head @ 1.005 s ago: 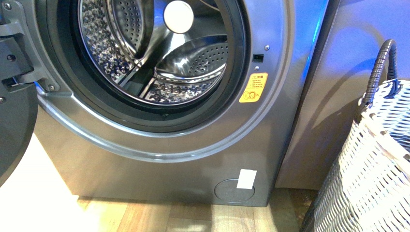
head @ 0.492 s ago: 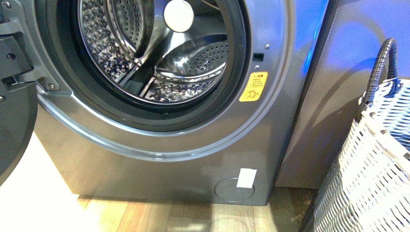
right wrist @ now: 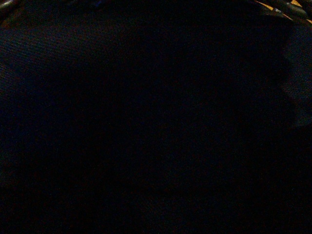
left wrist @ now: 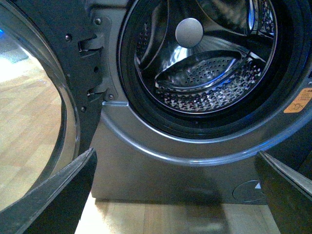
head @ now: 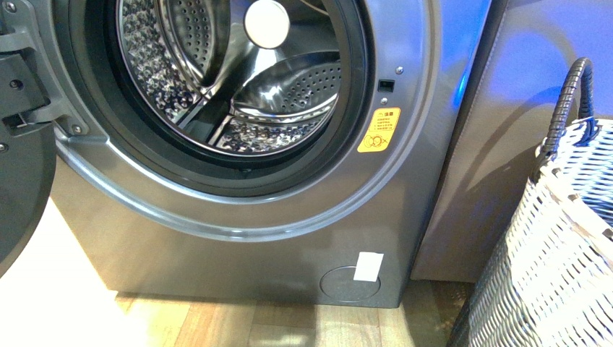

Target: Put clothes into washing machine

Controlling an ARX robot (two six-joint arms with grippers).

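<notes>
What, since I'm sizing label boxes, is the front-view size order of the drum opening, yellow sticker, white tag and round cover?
1. drum opening
2. round cover
3. yellow sticker
4. white tag, only slightly smaller

Light wood floor (head: 217,329) is running along the bottom, a grey side panel (head: 499,166) is catching bluish light, and a white woven basket (head: 556,260) is sitting just beside it, far right.

One washing machine (head: 217,238), one open door (head: 22,181), one white woven basket (head: 549,275), one yellow sticker (head: 379,131)
</notes>
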